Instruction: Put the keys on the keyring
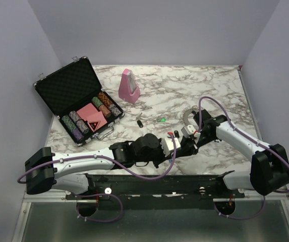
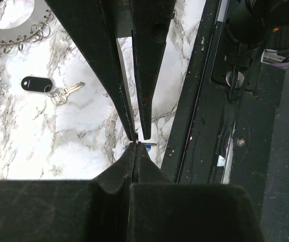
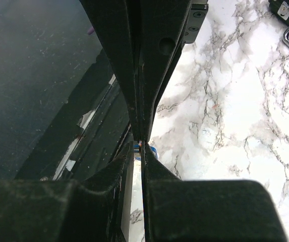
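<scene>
Closest in the left wrist view, the left gripper (image 2: 138,141) has its black fingers (image 2: 154,75) pressed together, the tips meeting over the near edge of the marble tabletop (image 2: 83,136). A tiny blue-tinted sliver (image 2: 144,144) shows right at those tips; it is too small to tell whether it is a key or whether it is pinched. In the right wrist view the right gripper (image 3: 143,143) looks much the same, with only a hairline slit between its fingers (image 3: 159,60). The blue sliver sits just beside the tips there too, and I cannot tell if these fingers hold it or merely touch it. From above, the two arms reach in from either side and their fingers meet tip to tip near the front middle of the tabletop, next to the dark frame rail (image 2: 210,101). The keyring (image 2: 18,36) lies flat on the marble beyond them, small loops hanging off its rim, untouched by either gripper. A key with a black cap (image 2: 38,84) lies loose on the tabletop near the keyring, apart from it. Farther back stand a pink metronome (image 1: 129,86) and an open chip case (image 1: 68,88).
</scene>
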`<control>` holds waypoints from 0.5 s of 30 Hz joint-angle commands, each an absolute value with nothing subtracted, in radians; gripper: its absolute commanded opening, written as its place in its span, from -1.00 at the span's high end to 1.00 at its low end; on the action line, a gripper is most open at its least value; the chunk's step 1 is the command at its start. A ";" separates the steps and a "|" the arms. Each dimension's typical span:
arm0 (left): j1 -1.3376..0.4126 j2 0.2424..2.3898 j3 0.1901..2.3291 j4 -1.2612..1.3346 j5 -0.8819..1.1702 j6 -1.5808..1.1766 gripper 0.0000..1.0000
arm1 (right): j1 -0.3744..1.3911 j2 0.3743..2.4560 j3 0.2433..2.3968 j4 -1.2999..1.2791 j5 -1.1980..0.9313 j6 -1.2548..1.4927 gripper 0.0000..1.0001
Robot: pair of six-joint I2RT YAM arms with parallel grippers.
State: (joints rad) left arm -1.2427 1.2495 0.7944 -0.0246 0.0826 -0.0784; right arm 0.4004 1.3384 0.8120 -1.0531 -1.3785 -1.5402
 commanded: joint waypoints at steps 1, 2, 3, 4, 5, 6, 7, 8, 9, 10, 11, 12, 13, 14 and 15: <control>-1.235 1.244 0.795 -0.005 0.060 -0.095 1.00 | 0.408 1.335 0.807 -1.029 -1.407 -1.520 0.64; -1.233 1.243 0.795 -0.006 0.060 -0.095 1.00 | 0.408 1.335 0.807 -1.028 -1.407 -1.519 0.64; -1.233 1.243 0.793 -0.005 0.058 -0.095 1.00 | 0.408 1.333 0.805 -1.025 -1.405 -1.517 0.63; -1.233 1.241 0.793 -0.005 0.057 -0.098 1.00 | 0.408 1.332 0.805 -1.023 -1.404 -1.517 0.62; -1.232 1.241 0.792 -0.006 0.057 -0.100 1.00 | 0.408 1.333 0.805 -1.023 -1.405 -1.516 0.61; -1.232 1.241 0.792 -0.006 0.057 -0.101 1.00 | 0.408 1.332 0.807 -1.022 -1.405 -1.516 0.61; -1.232 1.241 0.790 -0.005 0.057 -0.103 1.00 | 0.407 1.333 0.805 -1.020 -1.405 -1.516 0.61; -1.230 1.239 0.790 -0.005 0.057 -0.104 1.00 | 0.407 1.333 0.805 -1.022 -1.405 -1.516 0.62; -1.230 1.239 0.790 0.018 0.057 -0.104 1.00 | 0.408 1.333 0.805 -1.022 -1.405 -1.516 0.63; -1.230 1.239 0.787 0.020 0.055 -0.109 1.00 | 0.407 1.333 0.808 -1.020 -1.405 -1.516 0.65; -1.230 1.239 0.787 0.018 0.055 -0.107 1.00 | 0.408 1.333 0.808 -1.022 -1.405 -1.514 0.68; -1.230 1.239 0.788 0.021 0.055 -0.109 1.00 | 0.408 1.332 0.808 -1.022 -1.405 -1.514 0.72; -1.230 1.239 0.787 0.021 0.054 -0.110 1.00 | 0.408 1.333 0.810 -1.022 -1.405 -1.514 0.76; -1.229 1.239 0.787 0.023 0.054 -0.110 1.00 | 0.408 1.333 0.810 -1.022 -1.404 -1.514 0.81; -1.229 1.241 0.787 0.023 0.054 -0.113 1.00 | 0.408 1.333 0.811 -1.020 -1.404 -1.514 0.88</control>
